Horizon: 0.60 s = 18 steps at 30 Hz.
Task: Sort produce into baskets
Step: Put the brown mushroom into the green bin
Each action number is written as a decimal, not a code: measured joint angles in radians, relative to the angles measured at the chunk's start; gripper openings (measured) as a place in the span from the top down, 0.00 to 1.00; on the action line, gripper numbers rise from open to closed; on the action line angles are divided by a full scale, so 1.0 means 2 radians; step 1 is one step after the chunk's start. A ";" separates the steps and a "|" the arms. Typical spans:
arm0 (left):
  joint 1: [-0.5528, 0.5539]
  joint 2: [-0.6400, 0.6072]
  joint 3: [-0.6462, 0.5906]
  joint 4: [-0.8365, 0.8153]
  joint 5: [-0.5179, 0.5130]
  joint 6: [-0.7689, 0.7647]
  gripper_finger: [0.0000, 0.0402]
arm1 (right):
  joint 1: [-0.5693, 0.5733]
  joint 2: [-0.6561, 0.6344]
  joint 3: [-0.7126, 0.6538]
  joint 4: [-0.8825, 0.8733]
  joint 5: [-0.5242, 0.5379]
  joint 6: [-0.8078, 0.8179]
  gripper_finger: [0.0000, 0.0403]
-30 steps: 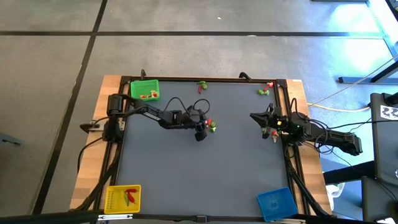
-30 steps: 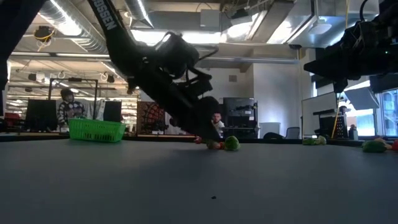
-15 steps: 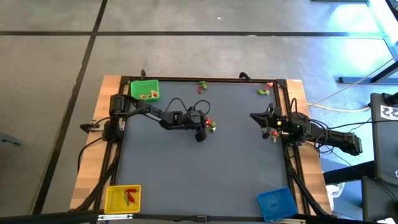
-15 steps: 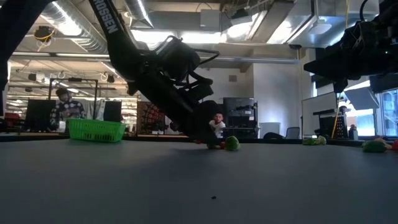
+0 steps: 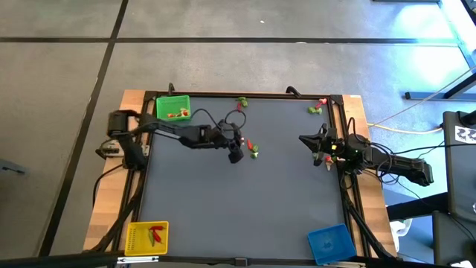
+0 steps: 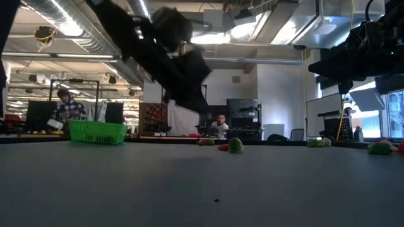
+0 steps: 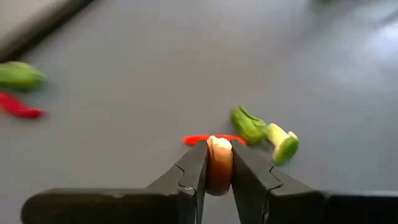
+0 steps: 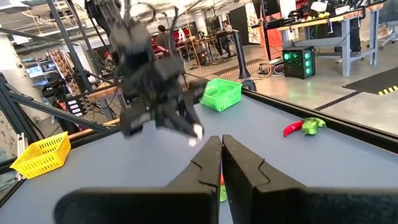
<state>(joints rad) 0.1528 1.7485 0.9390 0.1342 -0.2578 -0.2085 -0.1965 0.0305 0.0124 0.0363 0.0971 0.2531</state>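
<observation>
From above, a dark grey table framed in pale wood sits on a grey floor crossed by black lines. The green basket holds the far left corner with a few pieces inside, the yellow basket the near left with red and green ones, the blue basket the near right. The left gripper hangs over mid-table beside a red and green cluster; the right gripper waits at the right edge.

At table level, a bare matte top runs back to an open workshop with ceiling ducts and bright lights. One person is behind the green basket, another further right. A green piece lies mid-table.

On the left wrist, the fingers pinch a pale orange piece, above a red sliver and green pieces.

On the right wrist, the fingers are pressed together, empty. Beyond them are the yellow basket, benches and racks.
</observation>
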 joint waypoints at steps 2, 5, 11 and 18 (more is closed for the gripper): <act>0.005 -0.032 0.000 -0.036 -0.012 0.000 0.85 | 0.000 0.000 0.000 0.000 0.000 0.000 0.96; 0.016 -0.073 0.000 -0.091 -0.026 0.000 0.85 | 0.000 0.000 0.000 0.000 0.000 0.000 0.96; 0.048 -0.143 0.000 -0.180 -0.055 -0.001 0.85 | 0.000 0.000 0.000 0.002 0.000 0.000 0.96; 0.097 -0.186 0.000 -0.286 -0.101 -0.028 0.85 | 0.000 0.000 0.000 0.002 -0.001 0.000 0.96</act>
<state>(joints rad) 0.3478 1.3774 0.9394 -0.4387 -0.4606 -0.2654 -0.1967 0.0303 0.0124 0.0395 0.0956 0.2531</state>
